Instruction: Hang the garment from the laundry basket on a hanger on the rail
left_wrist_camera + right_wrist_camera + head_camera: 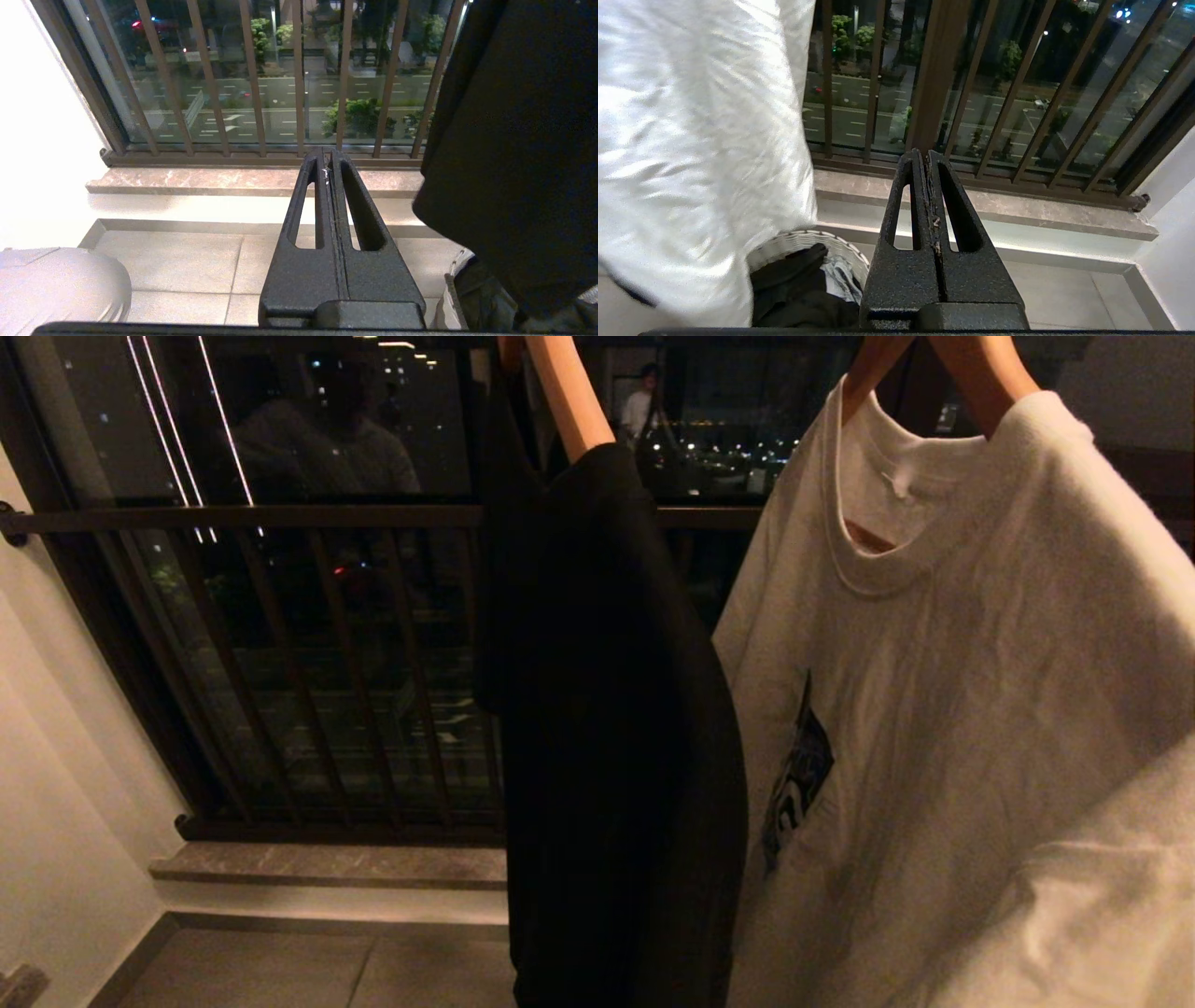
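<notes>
Black clothes sit in the laundry basket (808,247) below your right gripper (927,158); both grippers have jaws pressed together, empty. You'd want to spread them before dipping, and dodge the white tee (691,140).

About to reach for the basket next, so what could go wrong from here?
1. The white T-shirt hangs over the laundry basket; reaching in could snag it and pull it off its wooden hanger.
2. The basket holds dark clothes in a heap; the right gripper could grab more than one.
</notes>
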